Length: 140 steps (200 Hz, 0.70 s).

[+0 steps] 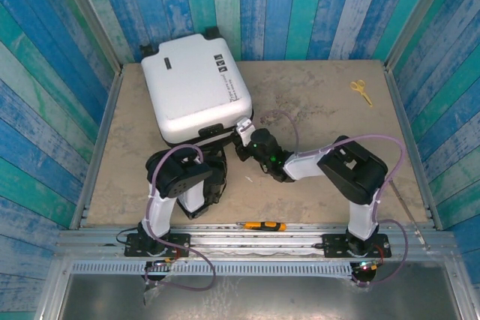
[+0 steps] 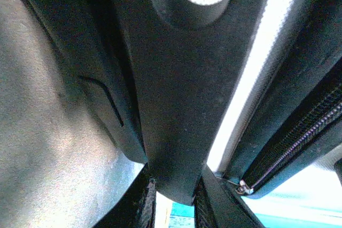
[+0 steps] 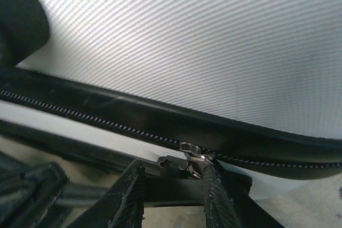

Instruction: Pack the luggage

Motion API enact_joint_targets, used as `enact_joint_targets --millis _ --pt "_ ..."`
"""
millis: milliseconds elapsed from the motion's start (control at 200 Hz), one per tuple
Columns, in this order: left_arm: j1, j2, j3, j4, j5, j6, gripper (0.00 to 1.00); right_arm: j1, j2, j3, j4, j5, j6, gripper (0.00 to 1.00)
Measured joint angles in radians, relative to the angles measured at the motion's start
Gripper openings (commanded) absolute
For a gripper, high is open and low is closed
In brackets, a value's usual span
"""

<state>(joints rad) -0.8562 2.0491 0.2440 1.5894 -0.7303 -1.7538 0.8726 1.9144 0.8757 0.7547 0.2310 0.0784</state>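
White luggage [image 1: 196, 88] clamped at black trim [image 2: 176, 105] by left gripper [image 2: 173, 202]; right gripper [image 3: 173, 173] unclenched, zipper pull [image 3: 191, 150] off-centre against one finger: likely to pinch askew, slip off.

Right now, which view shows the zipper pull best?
Right wrist: the zipper pull sits close and sharp, right by a fingertip of the right gripper. Left wrist shows a small metal zipper piece, maybe another slider. Top view: too small to tell.

White hard-shell suitcase [image 1: 196, 84] of finely ribbed plastic, matt black zipper tape [image 3: 107, 124], shiny metal zipper pull [image 3: 191, 151], on a matt, mottled beige table [image 1: 322, 118].
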Motion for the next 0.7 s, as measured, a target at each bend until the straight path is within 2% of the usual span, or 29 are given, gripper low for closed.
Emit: enact_joint_targets --millis 55,180,341,511,641,681,701 --pt "0.0 0.002 0.0 0.001 0.0 -0.002 0.0 0.008 0.001 0.012 -0.021 0.042 0.01 0.14" --pt "0.0 0.004 0.001 0.001 0.0 -0.002 0.0 0.015 0.0 0.019 -0.039 0.104 0.027 0.01" --pt "0.001 0.006 0.002 0.001 0.003 -0.002 0.0 0.002 -0.035 0.018 -0.114 0.179 0.008 0.01" --pt "0.001 0.006 0.001 0.001 0.003 -0.002 0.0 -0.06 -0.156 0.02 -0.242 0.233 -0.024 0.01" --pt "0.001 0.007 0.001 0.002 0.003 -0.002 0.0 -0.102 -0.241 0.015 -0.308 0.206 -0.048 0.01" --pt "0.001 0.007 0.001 0.002 0.003 -0.001 0.0 -0.114 -0.263 0.003 -0.314 0.171 -0.051 0.07" --pt "0.001 0.007 0.001 0.002 0.003 0.0 0.0 -0.12 -0.272 -0.004 -0.315 0.152 -0.051 0.13"
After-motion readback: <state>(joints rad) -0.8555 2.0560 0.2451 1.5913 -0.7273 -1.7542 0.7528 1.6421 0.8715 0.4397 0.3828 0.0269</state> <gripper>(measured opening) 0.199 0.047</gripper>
